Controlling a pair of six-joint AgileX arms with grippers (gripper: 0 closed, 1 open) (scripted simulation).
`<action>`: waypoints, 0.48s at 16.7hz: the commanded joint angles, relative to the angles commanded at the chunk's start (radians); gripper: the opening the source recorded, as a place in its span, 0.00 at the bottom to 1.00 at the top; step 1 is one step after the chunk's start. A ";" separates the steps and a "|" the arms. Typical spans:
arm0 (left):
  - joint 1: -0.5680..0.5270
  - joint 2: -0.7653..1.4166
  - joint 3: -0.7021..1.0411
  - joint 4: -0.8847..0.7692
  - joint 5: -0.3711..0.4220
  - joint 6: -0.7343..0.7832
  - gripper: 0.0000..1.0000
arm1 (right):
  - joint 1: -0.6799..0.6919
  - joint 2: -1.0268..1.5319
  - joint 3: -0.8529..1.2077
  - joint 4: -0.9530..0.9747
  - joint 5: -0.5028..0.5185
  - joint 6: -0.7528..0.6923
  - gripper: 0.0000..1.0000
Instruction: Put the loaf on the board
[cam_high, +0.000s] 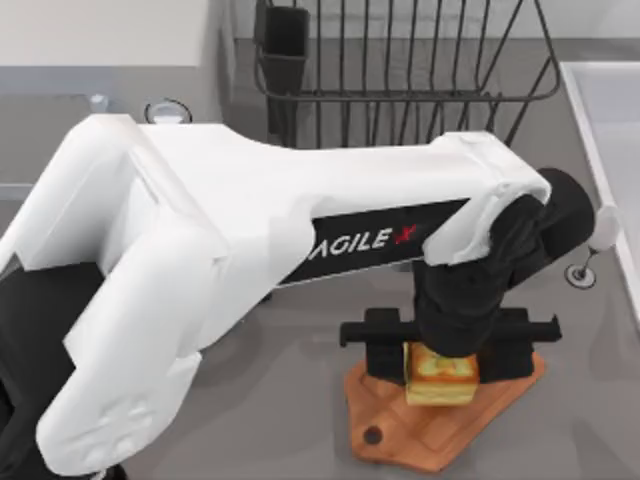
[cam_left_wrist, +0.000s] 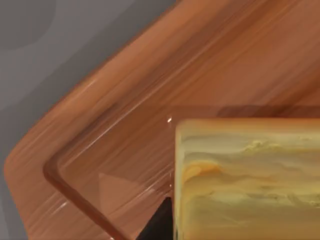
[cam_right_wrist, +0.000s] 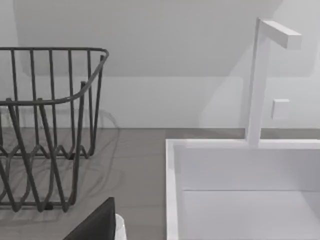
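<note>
The left arm (cam_high: 250, 250), white and by far the biggest thing in the top view, reaches across the grey table (cam_high: 300, 400) from the left and ends over the board (cam_high: 400, 440), which lies near the table's front at the right. A dark wire rack (cam_high: 400, 60) stands at the back, and a white sink (cam_right_wrist: 240, 190) with its faucet (cam_right_wrist: 260, 80) sits at the right. The left gripper (cam_high: 442, 372) hangs straight down over the board with the loaf (cam_high: 440, 380) between its fingers, apparently clamped on it. From the wrist the loaf looks level with the board's grooved face, touching or very nearly so. My judgement: carrying is done; what remains is to let go and lift away. The right arm sits parked toward the sink; I cannot tell its jaws' state. The arm's black band reads "AGILE X" (cam_high: 365, 240).
</note>
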 joint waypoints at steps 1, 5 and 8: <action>0.000 0.000 0.000 0.000 0.000 0.000 0.68 | 0.000 0.000 0.000 0.000 0.000 0.000 1.00; 0.000 0.000 0.000 0.000 0.000 0.000 0.98 | 0.000 0.000 0.000 0.000 0.000 0.000 1.00; 0.000 0.000 0.000 0.000 0.000 0.000 1.00 | 0.000 0.000 0.000 0.000 0.000 0.000 1.00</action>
